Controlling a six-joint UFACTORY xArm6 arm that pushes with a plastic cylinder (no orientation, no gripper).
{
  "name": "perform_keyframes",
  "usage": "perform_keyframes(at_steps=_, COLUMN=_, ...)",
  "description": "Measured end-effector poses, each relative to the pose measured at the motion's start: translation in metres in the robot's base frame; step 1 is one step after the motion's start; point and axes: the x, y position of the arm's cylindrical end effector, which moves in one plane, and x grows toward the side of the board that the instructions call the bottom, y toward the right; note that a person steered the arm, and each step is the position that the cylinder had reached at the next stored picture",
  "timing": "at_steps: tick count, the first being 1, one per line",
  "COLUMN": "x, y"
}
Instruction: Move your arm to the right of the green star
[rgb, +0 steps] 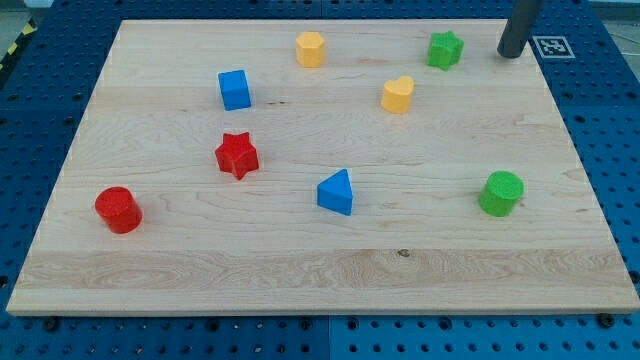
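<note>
**Tip parked right of green star**

Tip (511, 54) down near the board's top-right corner, just right of the green star (445, 49) and apart from it, a small strip of bare wood between. No pincer on this arm, only a straight dark rod, so nothing to spread, press together or pinch.

Green star near the wooden board's (300, 270) top edge, right of centre. Yellow hexagonal block (311, 49) further left along the same top band. Yellow heart (397, 94) below and left of the green star, near it but not touching. Blue cube (234, 89) in the upper left. Red star (237, 155) below the blue cube, well apart from the tip. Red cylinder (118, 209) toward the lower left. Blue triangle (336, 192) near the middle. Green cylinder (500, 193) at the right, well below the tip.

8 blocks in all, none touching another. Black-and-white marker tag (552, 46) just right of the rod, off the wood.
</note>
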Motion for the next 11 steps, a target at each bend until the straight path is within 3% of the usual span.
perform_keyframes(at_steps=11, x=-0.002, y=-0.043)
